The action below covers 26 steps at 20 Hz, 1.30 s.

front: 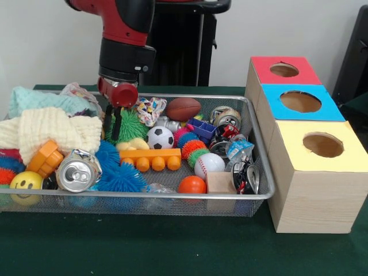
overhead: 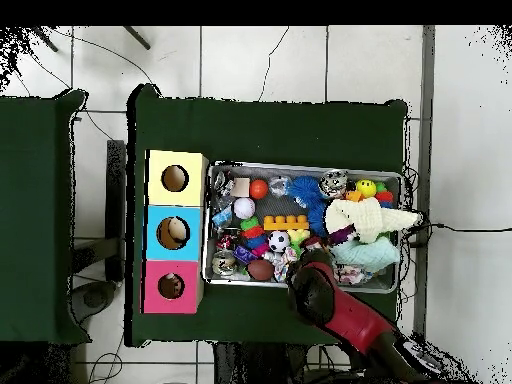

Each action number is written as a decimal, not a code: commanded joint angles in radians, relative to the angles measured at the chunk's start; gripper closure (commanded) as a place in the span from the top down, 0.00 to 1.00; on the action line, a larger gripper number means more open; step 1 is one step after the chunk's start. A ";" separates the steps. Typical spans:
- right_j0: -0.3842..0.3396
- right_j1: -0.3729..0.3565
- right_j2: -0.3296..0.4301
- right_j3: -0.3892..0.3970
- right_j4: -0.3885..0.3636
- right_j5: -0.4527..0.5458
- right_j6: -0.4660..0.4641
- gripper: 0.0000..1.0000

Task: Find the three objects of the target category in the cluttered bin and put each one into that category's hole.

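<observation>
The wire mesh bin sits on the green table and is full of toys; it also shows in the overhead view. No brown bear or striped tiger plush shows; they are hidden or out of view. A small white patterned soft thing lies at the back, and I cannot tell what it is. My gripper reaches down into the bin's back left, between the cream knitted cloth and a green spiky ball. Its fingers stand slightly apart and hold nothing. In the overhead view the red arm covers it.
Three hole boxes stand right of the bin: red, blue, yellow. The bin also holds a soccer ball, a football, a baseball, an orange brick, blue spiky balls and a can.
</observation>
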 commanded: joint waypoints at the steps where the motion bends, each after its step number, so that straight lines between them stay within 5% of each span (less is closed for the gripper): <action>1: 0.001 0.068 0.056 -0.022 0.032 -0.089 0.217 1.00; 26: 0.133 -0.026 0.033 0.046 0.179 -0.034 0.245 1.00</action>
